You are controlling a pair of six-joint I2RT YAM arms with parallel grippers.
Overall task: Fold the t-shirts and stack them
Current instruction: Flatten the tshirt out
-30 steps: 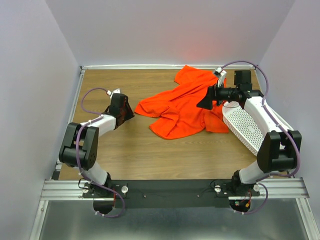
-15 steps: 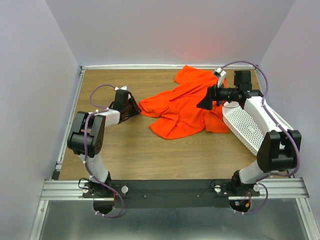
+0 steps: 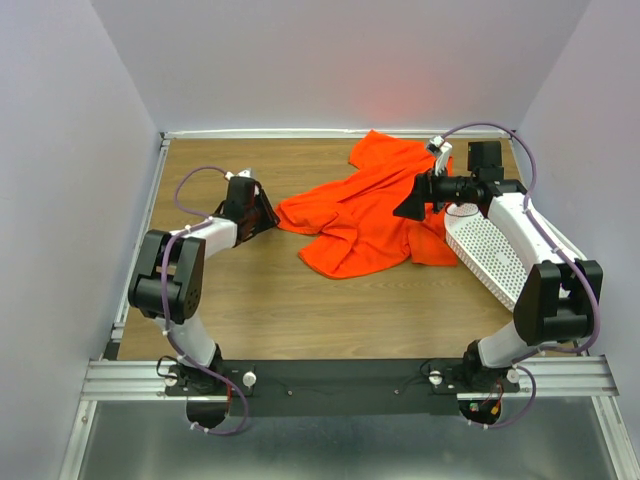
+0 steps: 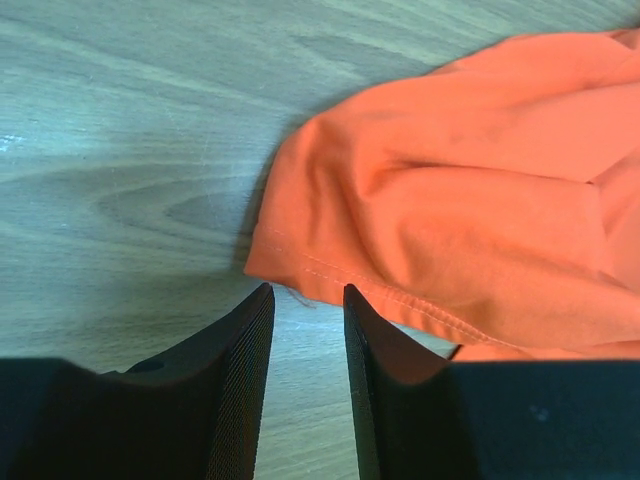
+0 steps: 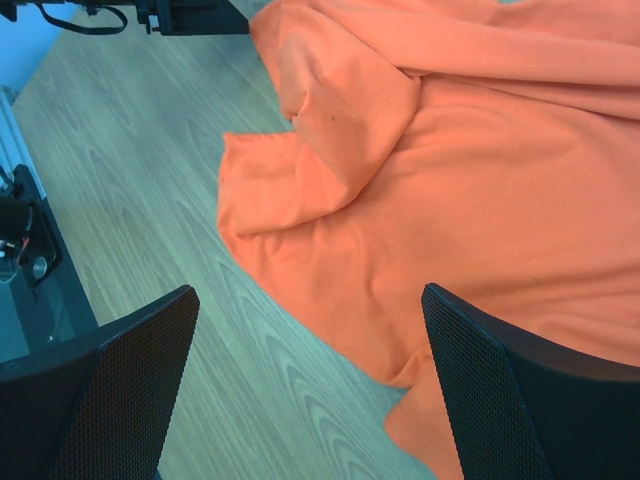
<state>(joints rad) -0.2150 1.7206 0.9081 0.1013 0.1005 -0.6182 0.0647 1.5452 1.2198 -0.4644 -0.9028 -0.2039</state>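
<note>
A bright orange t-shirt (image 3: 360, 215) lies crumpled on the wooden table, right of centre. My left gripper (image 3: 268, 215) sits low at its left edge. In the left wrist view that gripper (image 4: 308, 290) is open by a narrow gap with only bare wood between the fingers, and the stitched hem corner of the t-shirt (image 4: 262, 262) lies just beyond the tips. My right gripper (image 3: 408, 207) hangs over the right part of the cloth. The right wrist view shows it (image 5: 310, 292) wide open above the t-shirt (image 5: 480, 180), holding nothing.
A white perforated basket (image 3: 495, 255) lies tilted at the right, under the right arm and touching the shirt's right edge. Walls enclose the table on three sides. Bare wood (image 3: 290, 300) stretches in front of the shirt. The left arm (image 5: 190, 15) shows at the top of the right wrist view.
My left arm has swung right and away from me, bringing its gripper up to the shirt's left edge. The right arm and the shirt have not moved.
</note>
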